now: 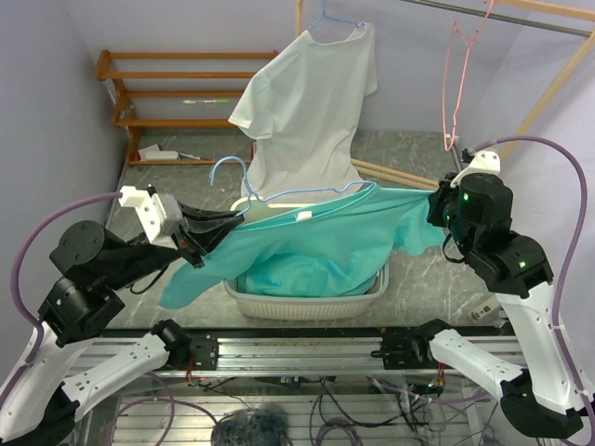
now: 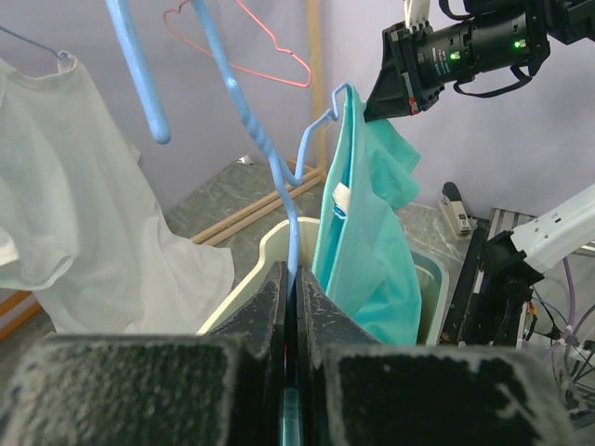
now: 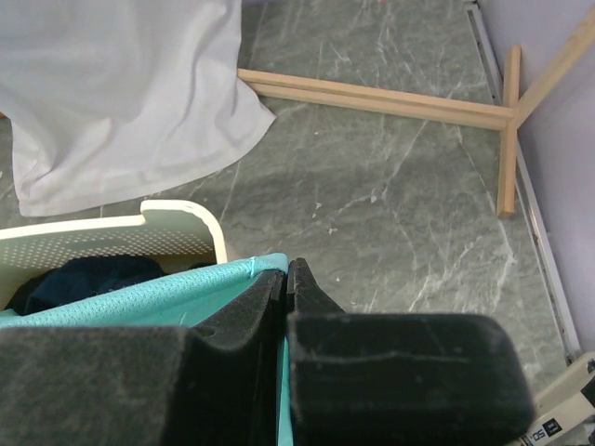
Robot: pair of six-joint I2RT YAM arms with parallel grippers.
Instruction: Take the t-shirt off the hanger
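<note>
A teal t-shirt [image 1: 316,242] hangs on a light blue wire hanger [image 1: 279,193], stretched across above a white basket [image 1: 307,302]. My left gripper [image 1: 237,221] is shut on the hanger's wire, which runs up between my fingers in the left wrist view [image 2: 294,242]. My right gripper [image 1: 433,206] is shut on the shirt's right sleeve edge [image 3: 223,279]. The shirt [image 2: 367,232] hangs from the hanger's far end, collar label showing.
A white t-shirt [image 1: 307,111] hangs on another blue hanger from the wooden rack behind. A pink hanger [image 1: 456,84] hangs at the back right. A wooden shelf [image 1: 177,93] stands back left. Dark clothes lie in the basket [image 3: 112,232].
</note>
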